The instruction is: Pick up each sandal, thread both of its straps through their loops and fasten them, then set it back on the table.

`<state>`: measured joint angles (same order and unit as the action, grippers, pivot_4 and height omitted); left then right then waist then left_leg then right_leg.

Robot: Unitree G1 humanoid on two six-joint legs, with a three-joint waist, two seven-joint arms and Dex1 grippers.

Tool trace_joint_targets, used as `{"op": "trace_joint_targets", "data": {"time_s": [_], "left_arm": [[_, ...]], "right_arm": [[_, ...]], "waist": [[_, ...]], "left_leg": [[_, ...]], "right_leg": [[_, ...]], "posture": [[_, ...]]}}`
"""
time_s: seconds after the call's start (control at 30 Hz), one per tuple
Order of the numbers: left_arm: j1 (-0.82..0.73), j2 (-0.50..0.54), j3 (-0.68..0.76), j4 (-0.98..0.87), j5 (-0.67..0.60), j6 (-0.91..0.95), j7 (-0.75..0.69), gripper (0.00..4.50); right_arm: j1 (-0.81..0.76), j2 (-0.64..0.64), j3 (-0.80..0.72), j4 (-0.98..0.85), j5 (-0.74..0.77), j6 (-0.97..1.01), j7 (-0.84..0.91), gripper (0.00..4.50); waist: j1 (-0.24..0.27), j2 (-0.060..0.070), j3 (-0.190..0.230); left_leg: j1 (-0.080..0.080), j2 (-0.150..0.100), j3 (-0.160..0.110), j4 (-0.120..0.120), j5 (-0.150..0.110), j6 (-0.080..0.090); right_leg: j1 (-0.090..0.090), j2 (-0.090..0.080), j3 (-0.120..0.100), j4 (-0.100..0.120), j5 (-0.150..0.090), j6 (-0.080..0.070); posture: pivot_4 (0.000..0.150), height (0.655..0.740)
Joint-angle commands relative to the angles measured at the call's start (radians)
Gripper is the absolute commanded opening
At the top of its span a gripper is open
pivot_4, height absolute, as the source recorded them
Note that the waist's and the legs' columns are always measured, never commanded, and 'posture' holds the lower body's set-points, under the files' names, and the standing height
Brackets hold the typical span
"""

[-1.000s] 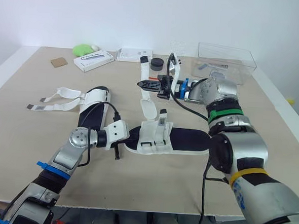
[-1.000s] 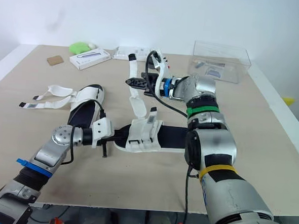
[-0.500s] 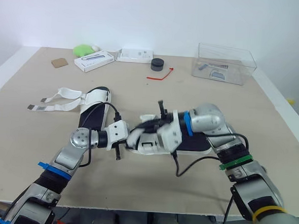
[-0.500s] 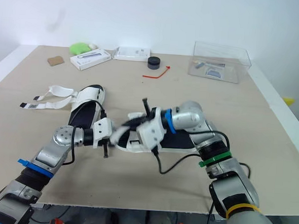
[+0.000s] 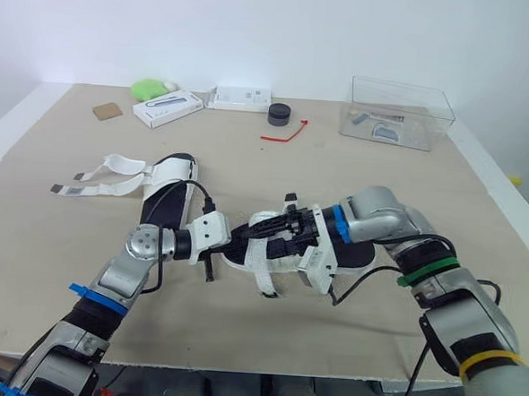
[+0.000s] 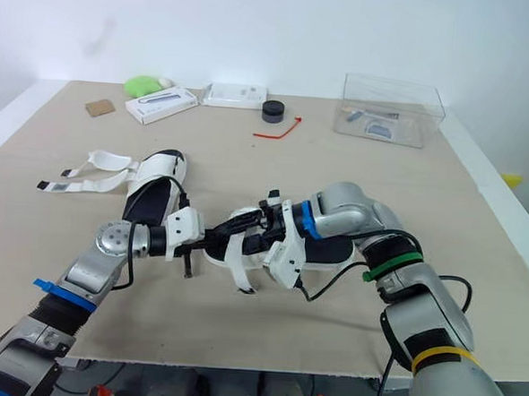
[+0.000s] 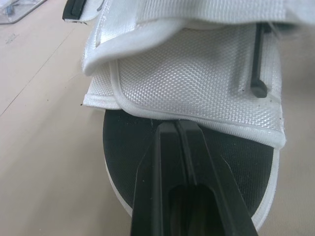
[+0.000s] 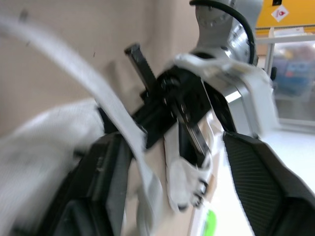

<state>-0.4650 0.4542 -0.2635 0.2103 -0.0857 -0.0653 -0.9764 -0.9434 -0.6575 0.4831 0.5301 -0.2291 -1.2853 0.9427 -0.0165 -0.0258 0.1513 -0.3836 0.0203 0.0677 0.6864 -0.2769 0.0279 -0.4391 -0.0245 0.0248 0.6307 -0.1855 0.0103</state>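
Observation:
The near sandal, black-soled with white straps, lies mid-table. My left gripper is shut, and its tips rest on the toe end of the black insole, just under the front strap. My right gripper hovers over the straps from the heel side and is open. Its fingers stand wide apart with a white strap running between them. One strap end hangs off the sandal's near side. The second sandal lies at the left, its open straps spread outward.
Along the far edge lie a green object, two white boxes, a black round cap, a red tie and a clear plastic box. A cardboard scrap lies far left.
My right arm swung down from holding a strap high over the far table to the sandal. The strap came down over the sandal and the right fingers opened. The left arm stayed put.

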Motion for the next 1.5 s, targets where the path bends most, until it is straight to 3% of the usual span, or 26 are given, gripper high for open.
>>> {"op": "trace_joint_targets", "data": {"time_s": [0.03, 0.2, 0.27, 0.37, 0.4, 0.5, 0.63, 0.8, 1.03, 1.27, 1.37, 1.5], "left_arm": [[0.011, 0.009, -0.028, 0.048, 0.04, 0.02, -0.011, 0.0], [0.002, 0.008, -0.03, 0.061, 0.041, 0.016, -0.022, 0.0], [-0.003, 0.009, -0.029, 0.066, 0.04, 0.015, -0.027, 0.0], [-0.006, 0.013, -0.03, 0.065, 0.038, 0.018, -0.035, 0.0], [-0.007, 0.013, -0.03, 0.064, 0.039, 0.019, -0.038, 0.0], [-0.007, 0.014, -0.029, 0.059, 0.038, 0.022, -0.042, 0.0], [-0.007, 0.019, -0.026, 0.059, 0.035, 0.026, -0.046, 0.0], [-0.011, 0.014, -0.025, 0.064, 0.036, 0.026, -0.047, 0.0], [-0.013, 0.006, -0.027, 0.062, 0.036, 0.029, -0.042, 0.0], [0.002, 0.011, -0.025, 0.044, 0.035, 0.036, -0.037, 0.0], [0.006, 0.011, -0.027, 0.038, 0.036, 0.04, -0.035, 0.0], [0.006, 0.011, -0.025, 0.038, 0.037, 0.039, -0.032, 0.0]], "right_arm": [[0.043, -0.088, -0.022, -0.082, 0.105, 0.062, 0.003, 3.08], [0.175, -0.227, -0.054, -0.268, 0.27, 0.243, 0.027, 3.08], [0.311, -0.274, -0.103, -0.485, 0.498, 0.612, -0.021, 3.08], [0.451, -0.421, -0.075, -0.936, 1.152, 1.361, -0.285, 3.08], [0.467, -0.455, -0.066, -1.02, 1.291, 1.522, -0.333, 3.08], [0.472, -0.5, -0.09, -1.107, 1.436, 1.775, -0.382, 3.08], [0.463, -0.516, -0.13, -1.129, 1.516, 2.019, -0.43, 3.08], [0.443, -0.432, -0.14, -1.074, 1.562, 2.22, -0.526, 3.08], [0.438, -0.266, -0.141, -1.027, 1.47, 2.352, -0.579, 3.08], [0.419, -0.139, -0.196, -0.989, 1.488, 2.459, -0.623, 3.08], [0.415, -0.101, -0.217, -0.971, 1.481, 2.501, -0.635, 2.27], [0.378, -0.035, -0.25, -0.904, 1.501, 2.567, -0.656, 0.39]], "waist": [[0.002, 0.0, 0.0], [0.003, 0.0, 0.0], [0.009, -0.001, 0.0], [0.014, 0.001, 0.0], [0.015, 0.004, 0.001], [0.016, -0.003, -0.001], [0.016, -0.003, 0.0], [0.017, -0.004, 0.0], [0.021, -0.004, 0.0], [0.021, -0.004, 0.0], [0.021, -0.004, 0.0], [0.021, -0.004, 0.0]], "left_leg": [[0.0, 0.0, 0.0, 0.0, 0.0, 0.0], [0.001, 0.0, -0.001, 0.0, 0.0, 0.0], [0.001, 0.001, -0.003, 0.0, 0.0, 0.0], [-0.001, 0.002, -0.003, -0.001, 0.0, 0.0], [-0.001, 0.002, -0.003, -0.001, 0.0, 0.0], [-0.001, 0.005, -0.004, -0.001, 0.0, -0.001], [-0.002, 0.008, -0.002, -0.001, 0.001, -0.001], [-0.004, 0.008, -0.003, -0.001, 0.0, -0.001], [-0.006, 0.008, -0.003, -0.001, 0.0, -0.001], [-0.006, 0.008, -0.003, -0.001, 0.0, -0.001], [-0.006, 0.008, -0.004, -0.001, 0.0, -0.001], [-0.006, 0.008, -0.004, -0.001, 0.0, -0.001]], "right_leg": [[0.0, 0.0, 0.0, 0.0, 0.0, 0.0], [0.001, 0.0, 0.001, 0.0, -0.001, 0.0], [0.001, 0.0, 0.0, 0.0, -0.002, 0.0], [-0.001, -0.001, -0.001, 0.001, -0.002, -0.002], [-0.001, -0.001, -0.001, 0.001, -0.002, -0.002], [0.001, -0.001, -0.005, 0.0, -0.005, 0.002], [0.0, 0.0, -0.008, -0.001, -0.005, 0.002], [-0.001, 0.001, -0.009, -0.001, -0.007, 0.002], [-0.002, 0.001, -0.008, -0.001, -0.007, 0.004], [-0.002, 0.003, -0.008, -0.001, -0.006, 0.006], [-0.002, 0.003, -0.008, -0.001, -0.006, 0.006], [-0.002, 0.004, -0.008, -0.001, -0.006, 0.007]], "posture": [[0.15, 0.74], [0.15, 0.74], [0.15, 0.74], [0.15, 0.74], [0.15, 0.74], [0.15, 0.74], [0.15, 0.74], [0.15, 0.74], [0.15, 0.74], [0.15, 0.74], [0.15, 0.74], [0.15, 0.74]]}}
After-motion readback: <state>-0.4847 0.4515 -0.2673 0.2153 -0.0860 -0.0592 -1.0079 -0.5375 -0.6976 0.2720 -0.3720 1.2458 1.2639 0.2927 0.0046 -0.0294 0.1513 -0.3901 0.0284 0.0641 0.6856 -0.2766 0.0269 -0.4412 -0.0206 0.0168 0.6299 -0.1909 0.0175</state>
